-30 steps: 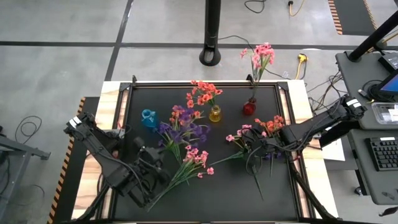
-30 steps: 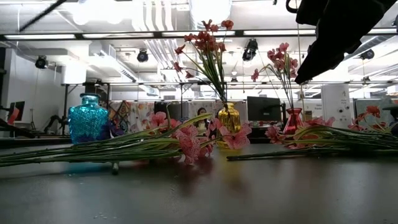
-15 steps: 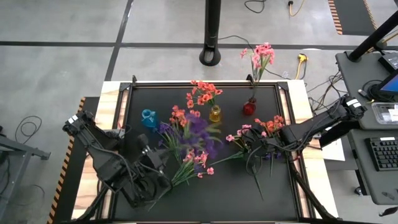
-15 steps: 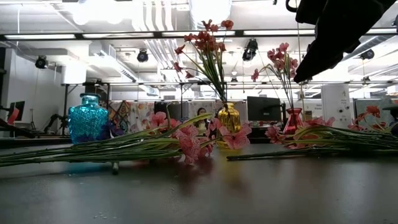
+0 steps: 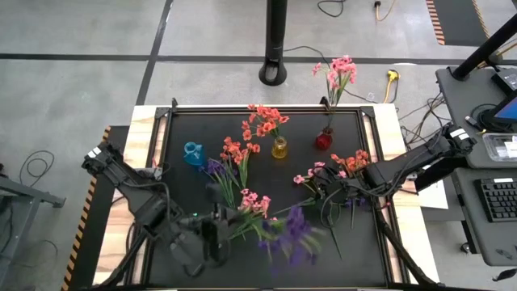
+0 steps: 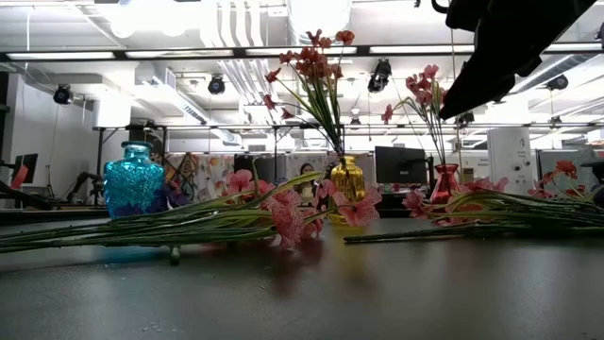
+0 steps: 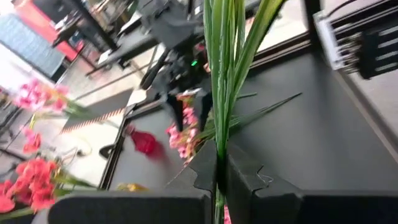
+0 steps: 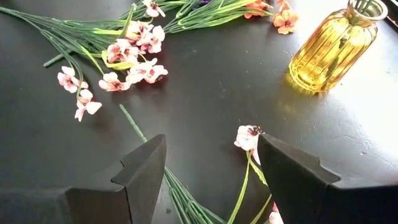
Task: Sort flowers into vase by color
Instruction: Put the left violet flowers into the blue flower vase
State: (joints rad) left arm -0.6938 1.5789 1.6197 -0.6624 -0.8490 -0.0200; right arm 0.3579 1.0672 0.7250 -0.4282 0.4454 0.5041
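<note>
We see a purple spray (image 5: 292, 234) lifted over the near middle of the black table (image 5: 355, 259), its blossoms smeared by motion so their outline is hard to make out. Its green stems (image 7: 219, 93) are clamped between the dark fingers (image 7: 244, 177) of the left gripper (image 5: 216, 234), which sits at the near left of the table. In the left wrist view the stems run up out of the picture, so the blossoms are cut off there.

Just beside the gripper, a pink spray (image 5: 254, 204) lies flat on the table, and orange-red flowers (image 5: 238, 150) with a few purple ones (image 5: 216, 168) lie farther back, near the blue vase (image 5: 193, 153). We cannot tell from above whether that vase holds anything; in the low view loose stems cross in front of its base.

The yellow vase (image 5: 279, 148) holds an orange-red spray (image 5: 264, 120), and the red vase (image 5: 323, 140) holds a tall pink spray (image 5: 339, 71) leaning past the far edge of the table.

The right gripper (image 5: 333, 192) hovers over a mixed heap of pink and orange-red flowers (image 5: 349, 163) at the right side, its fingers (image 8: 140, 171) spread apart with nothing between them. In the low view only a dark arm section (image 6: 514, 47) shows at the upper right.
</note>
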